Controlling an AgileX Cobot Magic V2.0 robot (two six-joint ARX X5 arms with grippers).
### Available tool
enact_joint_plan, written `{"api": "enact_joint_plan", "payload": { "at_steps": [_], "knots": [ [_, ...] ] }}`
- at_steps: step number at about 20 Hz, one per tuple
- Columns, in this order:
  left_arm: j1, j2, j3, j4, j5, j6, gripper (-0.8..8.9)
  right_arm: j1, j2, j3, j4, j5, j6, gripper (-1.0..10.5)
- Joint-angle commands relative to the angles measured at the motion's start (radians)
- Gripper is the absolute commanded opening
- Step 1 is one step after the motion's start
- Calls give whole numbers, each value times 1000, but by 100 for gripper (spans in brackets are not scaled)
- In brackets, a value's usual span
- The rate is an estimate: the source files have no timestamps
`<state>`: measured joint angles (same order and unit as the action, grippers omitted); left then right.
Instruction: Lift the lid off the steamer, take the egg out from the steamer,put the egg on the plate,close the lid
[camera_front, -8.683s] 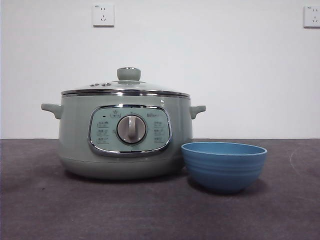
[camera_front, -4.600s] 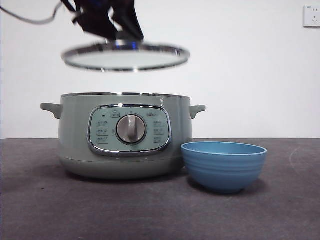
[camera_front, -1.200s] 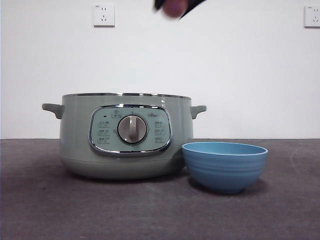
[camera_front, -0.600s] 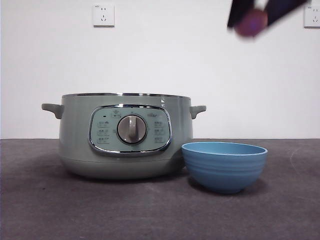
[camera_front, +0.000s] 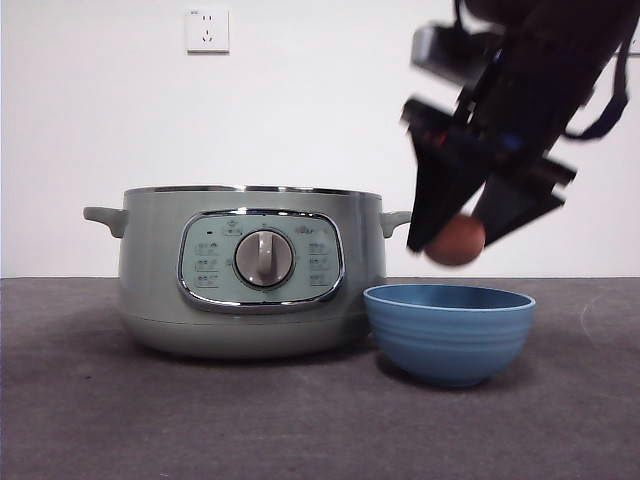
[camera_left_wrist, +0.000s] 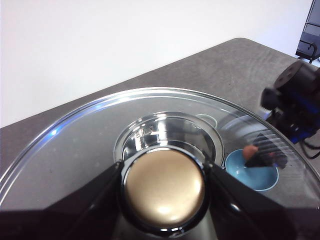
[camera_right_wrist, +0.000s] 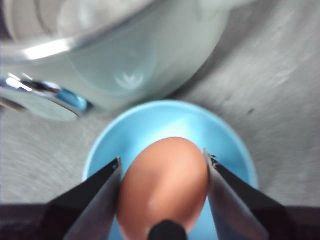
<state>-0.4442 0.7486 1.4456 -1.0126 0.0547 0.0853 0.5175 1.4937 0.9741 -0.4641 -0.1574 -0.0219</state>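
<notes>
The steamer (camera_front: 250, 270) stands uncovered on the counter (camera_front: 200, 420), the plate (camera_front: 449, 332) just beside it. The left end effector (camera_left_wrist: 162, 187) grips the lid (camera_left_wrist: 90, 145) by its knob. The right end effector (camera_front: 455, 240) clamps the egg (camera_front: 455, 241) just above the plate.

Even, bright lighting. Glare streaks the lid (camera_left_wrist: 75, 150). Motion blur softens the right wrist view; the egg (camera_right_wrist: 164, 185) is unsharp.
</notes>
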Motion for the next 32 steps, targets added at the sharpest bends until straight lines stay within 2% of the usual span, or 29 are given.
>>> {"api": "enact_joint_plan", "payload": {
  "at_steps": [1,7,15,16,18,19,21,26,30,32],
  "knots": [
    [1,-12,17,46,2,5,-9,7,64,-11,30,-1,6,-13],
    [1,-12,17,45,2,5,-9,14,165,-11,58,-2,5,-12],
    [1,-12,18,40,2,14,-9,22,208,-11,68,-1,2,12],
    [1,-12,17,40,2,14,-9,23,208,-11,67,-2,-4,95],
    [1,-11,18,41,2,14,-9,30,208,-11,66,-2,-5,361],
    [1,-10,18,41,2,14,-9,34,206,-11,67,-2,-5,410],
    [1,-10,18,41,2,13,-9,38,195,-10,68,-2,-5,414],
    [1,13,17,45,7,13,-9,41,86,-9,59,-1,-5,414],
    [1,67,17,88,18,13,-9,41,-129,-8,19,3,-5,414],
    [1,105,16,154,57,5,-9,41,-253,-8,3,7,0,414]
  ]
}}
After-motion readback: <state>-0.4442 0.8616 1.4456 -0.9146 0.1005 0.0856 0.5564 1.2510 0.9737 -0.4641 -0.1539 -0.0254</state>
